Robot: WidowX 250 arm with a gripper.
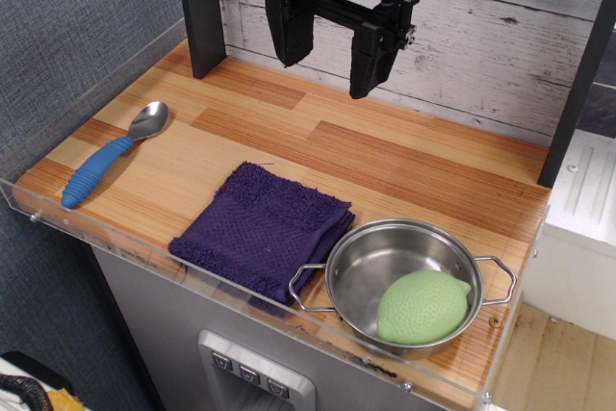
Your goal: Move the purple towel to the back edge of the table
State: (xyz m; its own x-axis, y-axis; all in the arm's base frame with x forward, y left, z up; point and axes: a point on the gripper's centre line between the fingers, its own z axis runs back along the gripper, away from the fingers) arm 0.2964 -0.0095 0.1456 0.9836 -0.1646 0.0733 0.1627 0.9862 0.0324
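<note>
The purple towel (260,226) lies folded and flat near the front edge of the table (366,146), just left of a steel pan. My gripper (329,63) hangs high above the back middle of the table, in front of the whitewashed wall. Its two black fingers (289,31) stand apart, open and empty. It is well behind and above the towel, not touching it.
A steel pan (399,271) with two handles sits at the front right and holds a green lemon-shaped object (422,307). A spoon with a blue handle (108,159) lies at the left. A black post (202,12) stands at the back left. A clear acrylic rim (173,243) borders the front.
</note>
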